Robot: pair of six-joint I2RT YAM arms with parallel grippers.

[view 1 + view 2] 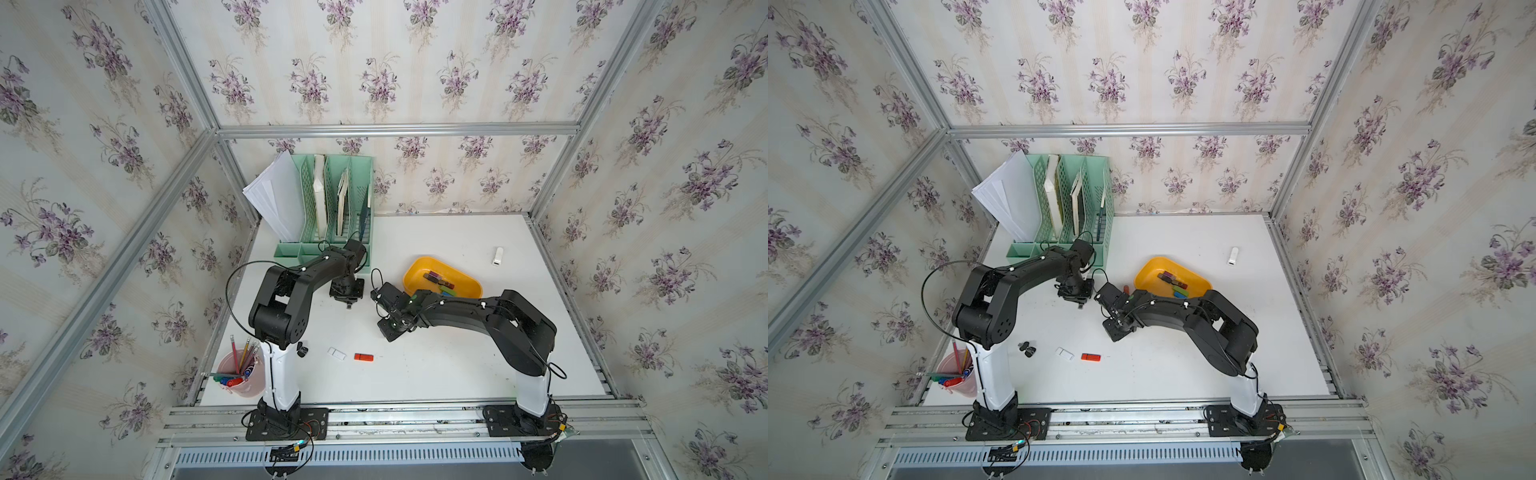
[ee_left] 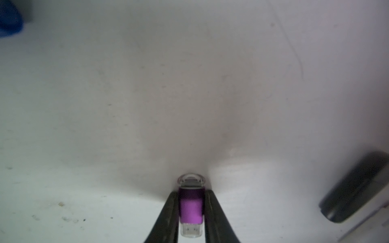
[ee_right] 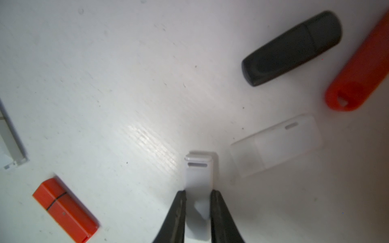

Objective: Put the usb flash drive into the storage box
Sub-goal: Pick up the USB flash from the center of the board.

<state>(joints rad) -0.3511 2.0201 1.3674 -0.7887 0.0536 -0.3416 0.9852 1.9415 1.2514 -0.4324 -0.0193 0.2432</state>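
Note:
The yellow-orange storage box (image 1: pixel 428 264) (image 1: pixel 1154 268) lies mid-table with several flash drives in it. In the left wrist view my left gripper (image 2: pixel 191 192) is shut on a purple usb flash drive (image 2: pixel 191 206) with a clear cap, close over the white table. In both top views that gripper (image 1: pixel 348 305) (image 1: pixel 1080 306) points down, left of the box. My right gripper (image 3: pixel 198 192) (image 1: pixel 390 332) has both fingers against the sides of a white flash drive (image 3: pixel 197 174), low over the table in front of the box's left end.
Around the right gripper lie a black drive (image 3: pixel 292 48), a red one (image 3: pixel 357 67), a translucent white one (image 3: pixel 275 145) and an orange one (image 3: pixel 65 210) (image 1: pixel 363 357). A mint-green file organizer (image 1: pixel 332 208) stands at the back left, a pink pen cup (image 1: pixel 243 374) at the front left. A white drive (image 1: pixel 497 256) lies far right.

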